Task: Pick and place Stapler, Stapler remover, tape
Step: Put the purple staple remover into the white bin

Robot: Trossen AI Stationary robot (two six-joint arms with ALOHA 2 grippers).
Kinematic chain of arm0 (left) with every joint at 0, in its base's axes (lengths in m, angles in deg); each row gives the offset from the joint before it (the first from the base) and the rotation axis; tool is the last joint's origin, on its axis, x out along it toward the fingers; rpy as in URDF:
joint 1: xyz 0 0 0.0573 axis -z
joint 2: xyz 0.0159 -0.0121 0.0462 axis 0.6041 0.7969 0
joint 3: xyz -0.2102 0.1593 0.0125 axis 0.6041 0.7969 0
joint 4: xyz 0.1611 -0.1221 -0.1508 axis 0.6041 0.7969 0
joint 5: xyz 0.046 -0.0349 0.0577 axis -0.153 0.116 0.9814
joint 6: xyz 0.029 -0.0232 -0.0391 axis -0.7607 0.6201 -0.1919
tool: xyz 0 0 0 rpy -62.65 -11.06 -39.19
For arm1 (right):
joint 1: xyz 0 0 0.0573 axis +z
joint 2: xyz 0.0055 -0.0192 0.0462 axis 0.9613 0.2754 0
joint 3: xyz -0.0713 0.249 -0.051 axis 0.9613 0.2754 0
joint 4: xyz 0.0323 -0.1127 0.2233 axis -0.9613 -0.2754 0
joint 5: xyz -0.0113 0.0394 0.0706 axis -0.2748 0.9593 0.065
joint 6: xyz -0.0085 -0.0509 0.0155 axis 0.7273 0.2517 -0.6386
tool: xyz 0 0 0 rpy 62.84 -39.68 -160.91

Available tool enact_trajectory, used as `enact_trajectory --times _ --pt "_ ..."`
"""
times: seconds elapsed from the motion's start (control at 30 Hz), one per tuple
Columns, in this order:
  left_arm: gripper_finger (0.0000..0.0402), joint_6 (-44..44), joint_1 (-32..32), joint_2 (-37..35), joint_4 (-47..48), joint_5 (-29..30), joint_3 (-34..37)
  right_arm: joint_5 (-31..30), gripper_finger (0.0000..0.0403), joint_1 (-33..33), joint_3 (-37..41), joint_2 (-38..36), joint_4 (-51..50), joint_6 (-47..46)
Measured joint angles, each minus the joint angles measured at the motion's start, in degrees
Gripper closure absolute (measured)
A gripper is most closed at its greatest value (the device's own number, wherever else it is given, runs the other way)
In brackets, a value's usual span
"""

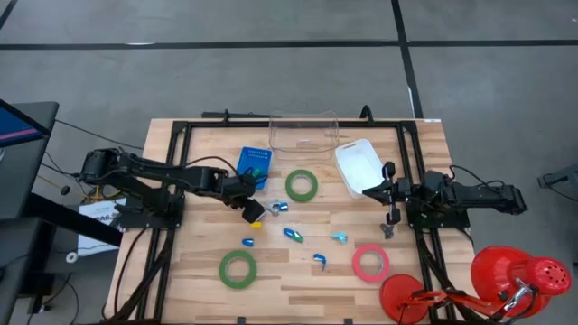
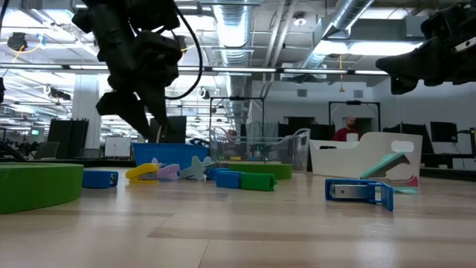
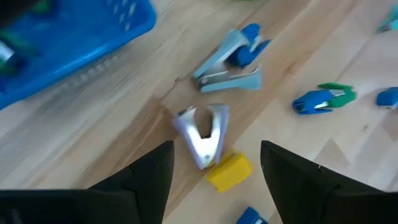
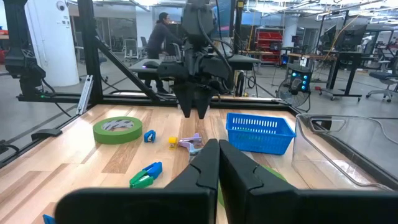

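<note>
My left gripper (image 1: 250, 210) hangs open over the table's middle left, tipped steeply down. Just below it a lavender staple remover (image 3: 210, 149) with silver claws lies flat on the wood, between the two fingers' line and clear of both. A small blue and silver stapler (image 3: 231, 57) lies beyond it. Two green tape rolls (image 1: 302, 185) (image 1: 237, 268) and a pinkish-red tape roll (image 1: 370, 262) lie flat. My right gripper (image 1: 390, 200) waits shut at the right side, pointing level.
A blue basket (image 1: 255, 162) stands just beyond the left gripper. A clear tub (image 1: 304, 131) and a white tray (image 1: 358, 165) sit at the far edge. Several small blue pieces (image 1: 293, 235) are scattered mid-table. A red object (image 1: 519, 275) stands off the near right corner.
</note>
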Motion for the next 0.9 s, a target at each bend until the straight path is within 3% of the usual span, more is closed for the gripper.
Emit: enact_trajectory --times 0.57,0.9 --pt "0.0244 1.08 0.09 -0.04 4.41 -4.34 -4.58 0.0 0.0402 0.01 0.0 0.0 0.0 0.01" --pt "0.0262 1.27 -2.23 3.56 10.17 -5.55 -9.32 0.01 0.0402 0.01 -0.01 0.0 0.0 0.0"
